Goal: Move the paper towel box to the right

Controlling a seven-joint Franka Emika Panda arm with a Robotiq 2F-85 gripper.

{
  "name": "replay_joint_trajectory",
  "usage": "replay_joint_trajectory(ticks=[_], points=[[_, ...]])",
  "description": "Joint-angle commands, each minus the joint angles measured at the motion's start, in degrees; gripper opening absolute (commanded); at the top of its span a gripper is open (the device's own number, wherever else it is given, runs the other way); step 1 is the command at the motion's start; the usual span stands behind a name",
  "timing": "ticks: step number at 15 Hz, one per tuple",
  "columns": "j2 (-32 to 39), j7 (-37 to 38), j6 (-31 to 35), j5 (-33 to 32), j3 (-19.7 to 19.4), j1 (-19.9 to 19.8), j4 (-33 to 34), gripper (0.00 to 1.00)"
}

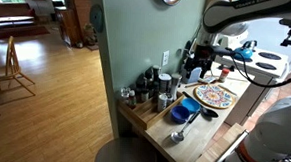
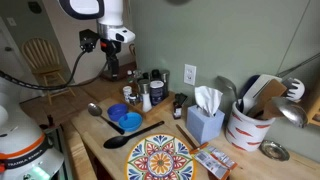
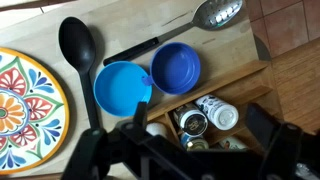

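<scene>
Looking across the wooden worktop (image 2: 92, 132), I take the patterned plate (image 2: 160, 160) as my marker. The paper towel box (image 2: 205, 124), pale blue with a white sheet standing out of its top, sits just behind the plate toward the wall. It is touched by nothing, and the arm is well away from it. Beside the box stands a white crock (image 2: 246, 128) crammed with ladles and spatulas.

On the plate's other side two blue bowls (image 3: 150, 78) lie touching, both empty. A black spoon (image 3: 78, 45) lies between them and the plate, and a slotted metal spoon (image 3: 215, 12) lies beyond them. Past the bowls a wooden tray (image 3: 238, 98) holds small jars (image 3: 205, 115); the print on their labels is too small to read.

The pincer (image 3: 190, 158) hangs over that tray, fingers spread wide with nothing between them. The wrist view shows this, and it shows no box. The box and the crock show clearly in an exterior view.
</scene>
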Motion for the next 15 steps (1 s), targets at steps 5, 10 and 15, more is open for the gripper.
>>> replay_joint_trajectory(ticks=[5,10,15], points=[[0.14,-0.39,-0.18,0.39,0.75,-0.89,0.11,1.00],[0.14,-0.39,-0.18,0.39,0.75,-0.89,0.11,1.00],[9.42,9.56,6.85,3.54,-0.29,-4.56,5.78,1.00]])
